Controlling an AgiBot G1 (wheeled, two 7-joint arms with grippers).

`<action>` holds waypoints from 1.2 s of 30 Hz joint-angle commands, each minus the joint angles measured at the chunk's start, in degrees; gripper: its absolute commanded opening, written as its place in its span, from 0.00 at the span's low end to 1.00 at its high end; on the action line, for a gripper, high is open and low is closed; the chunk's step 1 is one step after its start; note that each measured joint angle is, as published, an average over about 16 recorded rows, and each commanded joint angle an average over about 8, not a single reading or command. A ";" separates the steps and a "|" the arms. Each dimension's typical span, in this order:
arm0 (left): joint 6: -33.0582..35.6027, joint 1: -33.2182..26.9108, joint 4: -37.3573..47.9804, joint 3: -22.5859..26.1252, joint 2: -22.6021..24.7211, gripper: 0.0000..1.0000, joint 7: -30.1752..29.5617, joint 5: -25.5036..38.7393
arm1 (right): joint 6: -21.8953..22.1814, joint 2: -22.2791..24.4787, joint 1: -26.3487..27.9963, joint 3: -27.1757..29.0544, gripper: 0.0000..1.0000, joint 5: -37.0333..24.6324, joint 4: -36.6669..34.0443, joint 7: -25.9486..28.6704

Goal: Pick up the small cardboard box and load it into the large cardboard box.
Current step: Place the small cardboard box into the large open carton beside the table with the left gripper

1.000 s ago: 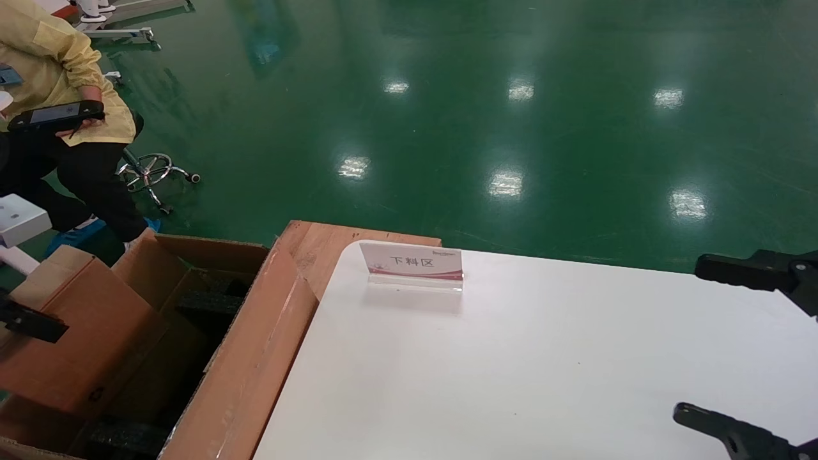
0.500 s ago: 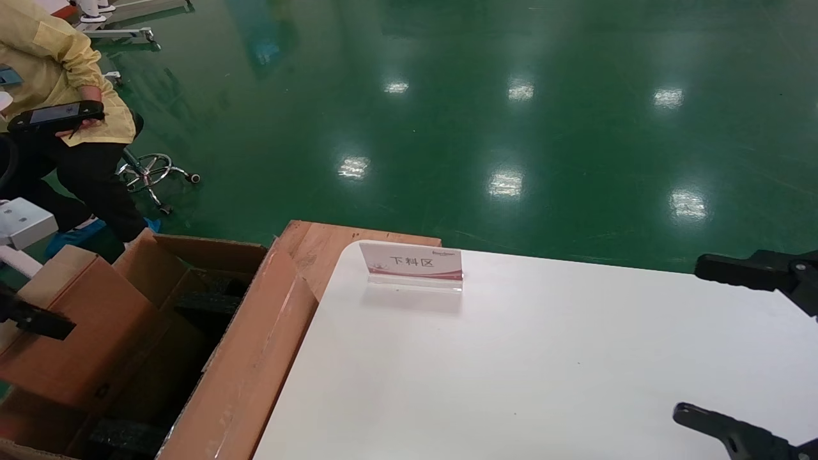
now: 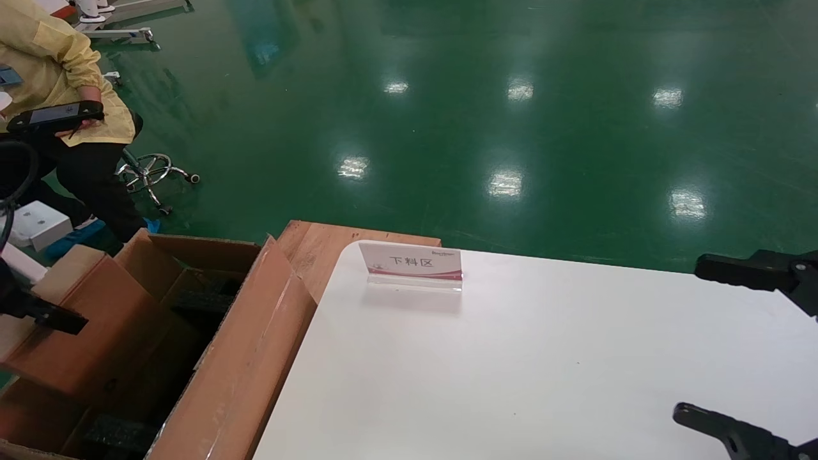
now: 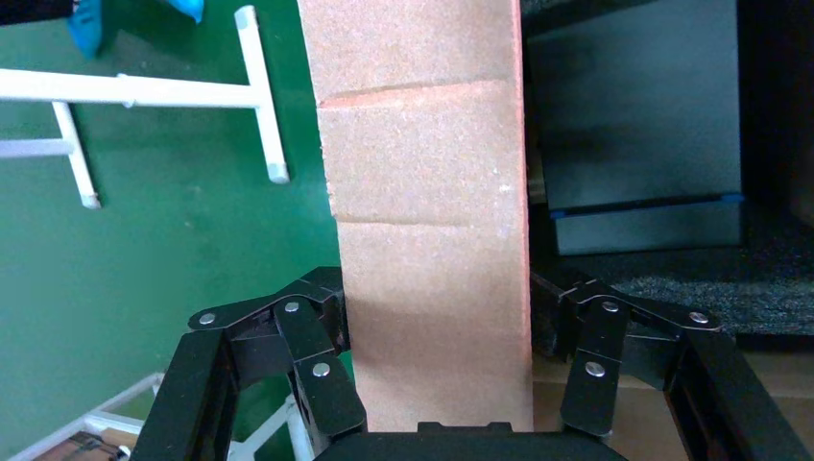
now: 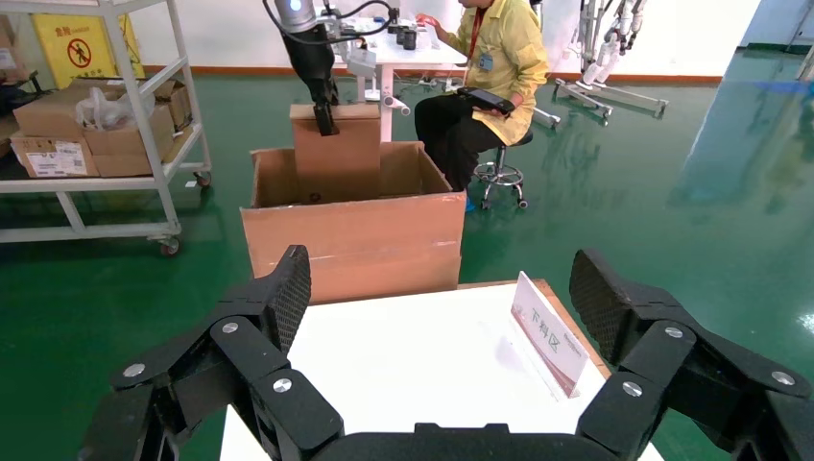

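My left gripper point(image 3: 54, 316) is shut on the small cardboard box point(image 3: 96, 319), a plain brown carton with a small black mark near its lower corner. It holds the box over the open large cardboard box point(image 3: 249, 364), partly down between the flaps. Black foam blocks point(image 3: 198, 300) lie inside the large box. In the left wrist view the small box point(image 4: 432, 240) fills the gap between the fingers point(image 4: 317, 384). In the right wrist view the small box point(image 5: 336, 154) stands upright in the large box point(image 5: 355, 240). My right gripper point(image 3: 748, 345) is open and empty over the table's right side.
A white table point(image 3: 511, 370) holds a small sign stand point(image 3: 412, 265) near its far left corner. A person in yellow point(image 3: 51, 70) sits beyond the large box on a stool point(image 3: 150, 172). A shelf cart point(image 5: 96, 125) stands farther off on the green floor.
My left gripper has carried the small box a little to the right, further over the large box. The large box's near flap shifted slightly. The right arm has not moved.
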 commanded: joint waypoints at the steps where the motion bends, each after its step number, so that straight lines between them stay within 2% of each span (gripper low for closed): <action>1: -0.91 0.83 0.62 0.28 0.10 0.00 0.07 -0.35 | 0.00 0.00 0.00 -0.01 1.00 0.00 0.00 0.00; 18: -7.48 8.87 8.67 2.18 2.61 0.01 2.39 -6.13 | 0.02 0.02 0.01 -0.05 1.00 0.04 0.00 -0.03; 19: -7.65 9.34 9.23 2.25 2.91 0.06 2.49 -6.56 | 0.02 0.02 0.01 -0.06 1.00 0.04 0.00 -0.03; 26: -7.90 11.75 12.34 2.61 4.64 0.93 2.73 -8.81 | 0.04 0.03 0.01 -0.07 1.00 0.05 -0.01 -0.04; 27: -7.88 11.91 12.56 2.64 4.75 1.00 2.74 -8.97 | 0.04 0.03 0.00 -0.07 1.00 0.05 -0.01 -0.04; 36: -7.63 11.89 12.56 2.71 4.71 1.00 2.74 -8.99 | 0.05 0.03 0.00 -0.07 1.00 0.06 -0.02 -0.04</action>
